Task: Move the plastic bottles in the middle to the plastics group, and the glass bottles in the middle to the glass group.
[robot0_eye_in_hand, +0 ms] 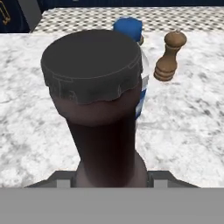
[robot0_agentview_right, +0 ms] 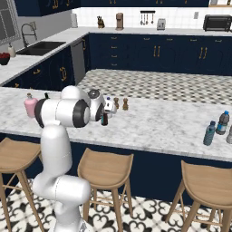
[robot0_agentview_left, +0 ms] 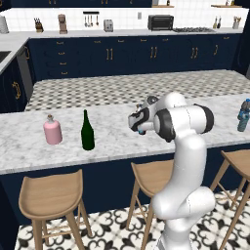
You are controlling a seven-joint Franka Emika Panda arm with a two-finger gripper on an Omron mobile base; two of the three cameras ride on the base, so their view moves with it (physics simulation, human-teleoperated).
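In the hand view the dark glass bottle (robot0_eye_in_hand: 100, 109) with a crimped dark cap stands upright between the jaws of my gripper (robot0_eye_in_hand: 112, 179), which is shut on its neck. From the right base view, the gripper (robot0_agentview_right: 106, 113) is over mid-counter with the bottle (robot0_agentview_right: 104, 120) under it. Just behind stands the clear plastic bottle (robot0_eye_in_hand: 129, 26) with a blue cap (robot0_agentview_right: 108, 103). The pink bottle (robot0_agentview_left: 52, 131) and green wine bottle (robot0_agentview_left: 87, 132) stand at the left. At the right end are a blue bottle (robot0_agentview_right: 222, 122) and a pale teal one (robot0_agentview_right: 209, 132).
Two small brown shakers (robot0_agentview_right: 116, 103) (robot0_agentview_right: 125, 104) stand close behind the held bottle; one (robot0_eye_in_hand: 168, 59) is to its right in the hand view. Wooden stools (robot0_agentview_left: 51, 195) line the near edge of the marble counter (robot0_agentview_left: 29, 151).
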